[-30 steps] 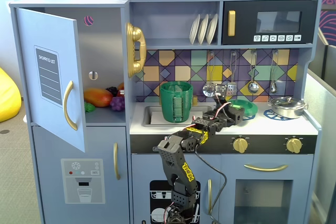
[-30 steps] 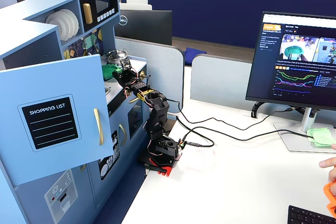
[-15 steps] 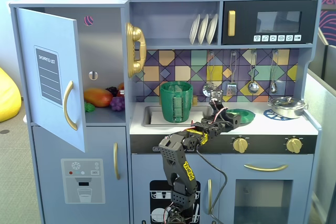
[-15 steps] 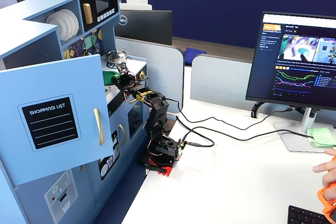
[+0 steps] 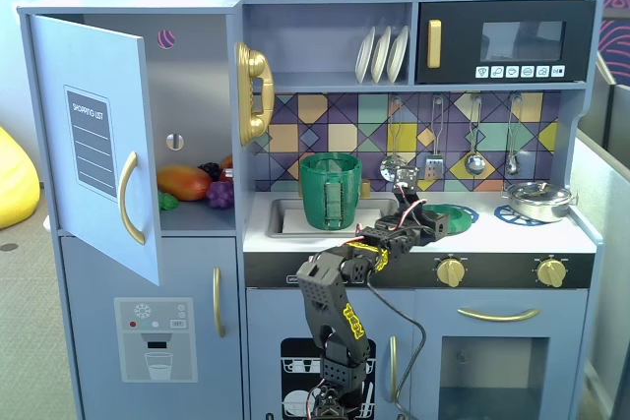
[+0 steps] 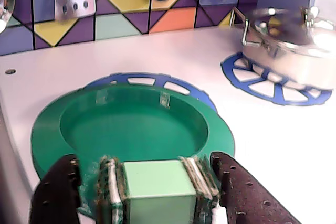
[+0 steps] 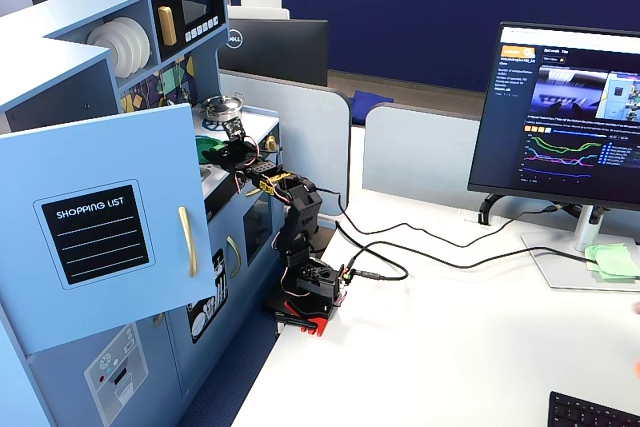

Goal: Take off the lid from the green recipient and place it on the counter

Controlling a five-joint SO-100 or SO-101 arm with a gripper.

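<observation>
The green lid lies flat on the white counter, over a blue burner ring. Its pale-green handle block stands between my black fingers. The left finger stands apart from the handle, and the right one is close beside it. My gripper is open astride the handle. In a fixed view the lid sits right of the sink, with my gripper at its left edge. The green recipient stands uncovered in the sink.
A silver metal pan sits on the right burner ring. Utensils hang on the tiled back wall. The cupboard door stands open at the left, with toy fruit inside. In the other fixed view the arm base stands on a white desk.
</observation>
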